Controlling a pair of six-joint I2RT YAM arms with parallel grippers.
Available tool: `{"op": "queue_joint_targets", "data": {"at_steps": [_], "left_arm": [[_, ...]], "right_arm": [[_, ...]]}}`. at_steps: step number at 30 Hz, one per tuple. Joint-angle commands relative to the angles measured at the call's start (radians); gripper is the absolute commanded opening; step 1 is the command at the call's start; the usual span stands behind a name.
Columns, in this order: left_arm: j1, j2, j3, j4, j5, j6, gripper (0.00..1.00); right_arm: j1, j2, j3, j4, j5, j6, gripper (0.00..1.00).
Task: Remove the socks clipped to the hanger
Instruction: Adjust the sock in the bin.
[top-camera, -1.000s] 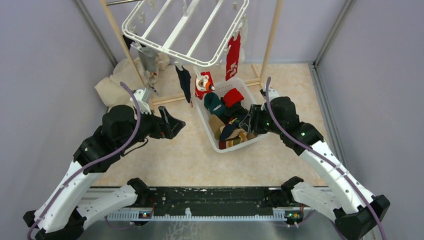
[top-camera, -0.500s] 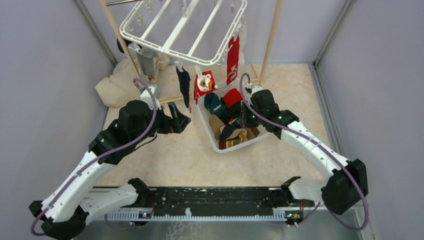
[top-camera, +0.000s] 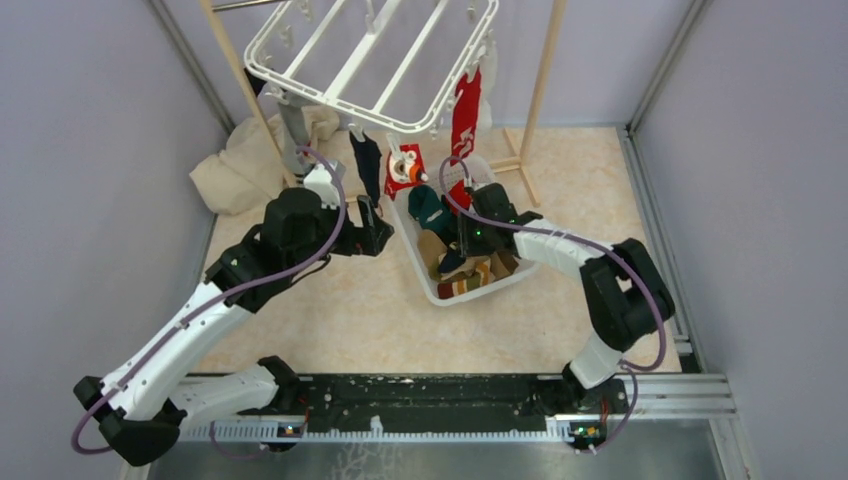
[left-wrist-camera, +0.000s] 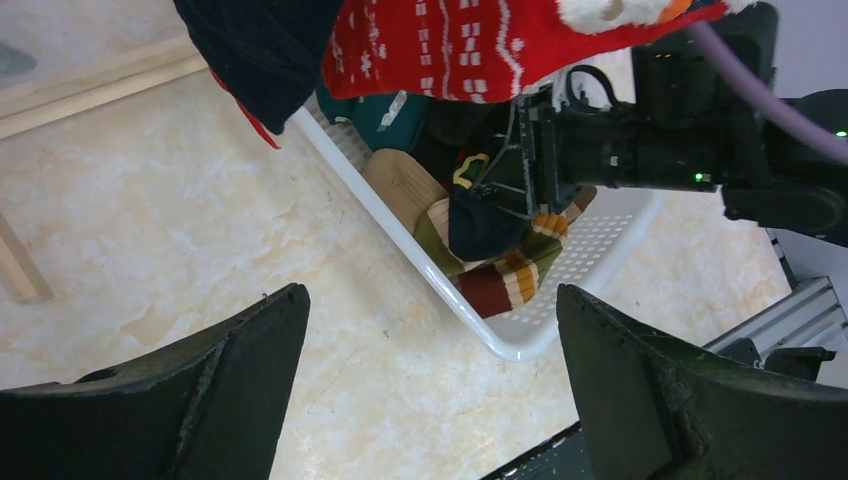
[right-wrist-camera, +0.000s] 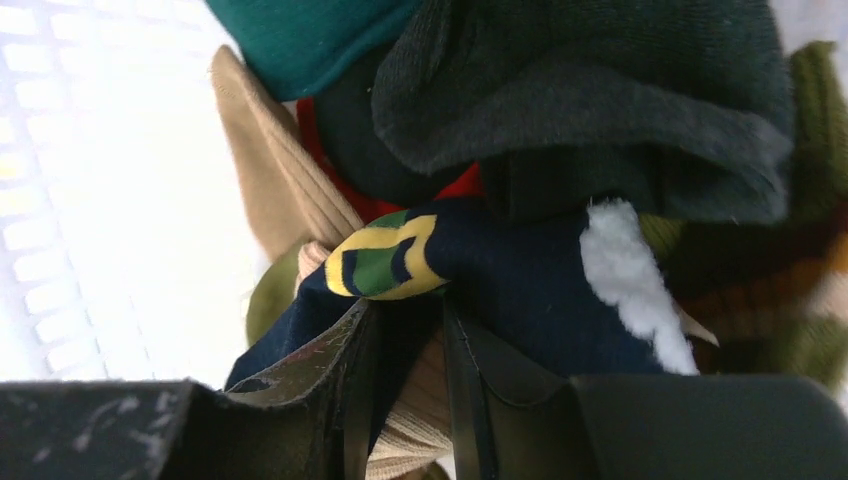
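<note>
The white hanger (top-camera: 370, 60) hangs at the back with socks clipped to its near edge: a grey one (top-camera: 293, 125), a dark navy one (top-camera: 367, 165), a red patterned one (top-camera: 404, 168) and a long red one (top-camera: 464, 110). My left gripper (top-camera: 372, 228) stands wide open just below the dark navy sock (left-wrist-camera: 260, 50) and the red patterned sock (left-wrist-camera: 450, 45), holding nothing. My right gripper (right-wrist-camera: 405, 310) is down in the white basket (top-camera: 412, 250). Its jaws stand a narrow gap apart, over a navy sock (right-wrist-camera: 520, 290) with a yellow-green cuff.
The basket holds several loose socks: teal, beige, dark grey and striped. Wooden poles (top-camera: 540, 80) stand on either side of the hanger. A beige cloth heap (top-camera: 235, 165) lies at the back left. Grey walls close in on both sides.
My right arm swung left over the basket and its jaws closed partway over the navy sock. My left arm reached forward and right, up under the hanging socks. The hanger swayed slightly.
</note>
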Motion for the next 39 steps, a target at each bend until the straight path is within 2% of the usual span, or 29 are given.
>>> {"op": "queue_joint_targets", "data": {"at_steps": [1,4,7,13,17,26,39], "left_arm": [[0.008,0.013,0.023,0.05,-0.007,0.032,0.99],[0.01,0.014,0.015,0.067,0.002,0.026,0.99],[0.01,0.014,0.01,0.075,0.005,0.024,0.99],[0.01,0.005,0.018,0.072,0.002,0.03,0.99],[0.012,-0.014,0.01,0.074,-0.007,0.037,0.99],[0.013,-0.008,0.002,0.062,-0.008,0.052,0.99],[0.014,-0.128,-0.101,-0.052,-0.091,0.028,0.99]], "right_arm": [[0.01,0.081,0.03,0.148,-0.057,0.015,0.31],[0.01,0.073,0.018,0.158,-0.063,0.01,0.32],[0.009,-0.032,-0.002,0.141,-0.052,0.005,0.36],[0.009,-0.284,0.04,-0.018,-0.029,-0.025,0.58],[0.008,-0.409,0.064,-0.127,-0.03,-0.041,0.65],[0.009,-0.535,0.033,-0.122,-0.046,-0.003,0.67],[0.026,-0.486,0.178,-0.005,-0.164,0.107,0.59]]}}
